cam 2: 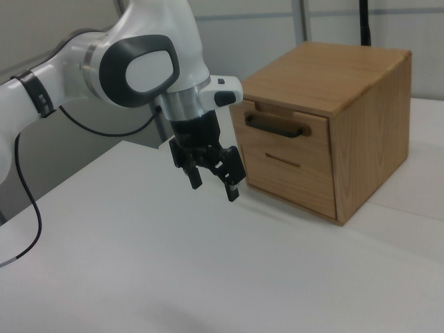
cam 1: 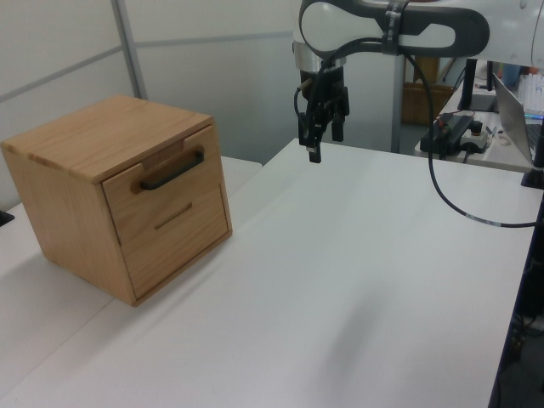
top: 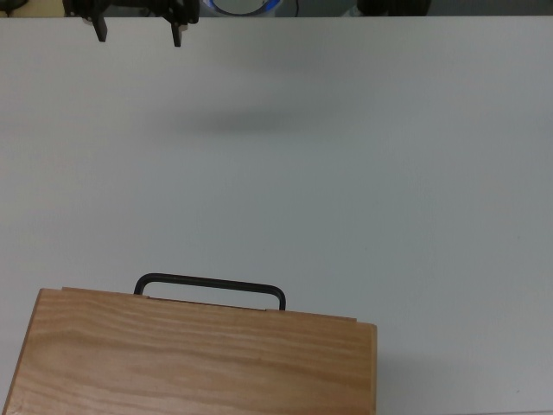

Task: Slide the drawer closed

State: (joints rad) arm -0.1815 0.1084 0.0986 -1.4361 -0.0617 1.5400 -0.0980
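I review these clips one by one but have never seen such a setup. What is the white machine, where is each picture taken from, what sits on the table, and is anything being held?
The white machine is a robot arm ending in a black two-finger gripper. Its fingers are spread apart and hold nothing.

The top view looks straight down on the table; the gripper just shows at its upper edge. The left view and the right view look from opposite sides.

One thing stands on the table: a small wooden cabinet. Its upper drawer, with a black bar handle, looks pushed in. The gripper hangs in the air, well apart from the cabinet, touching nothing.
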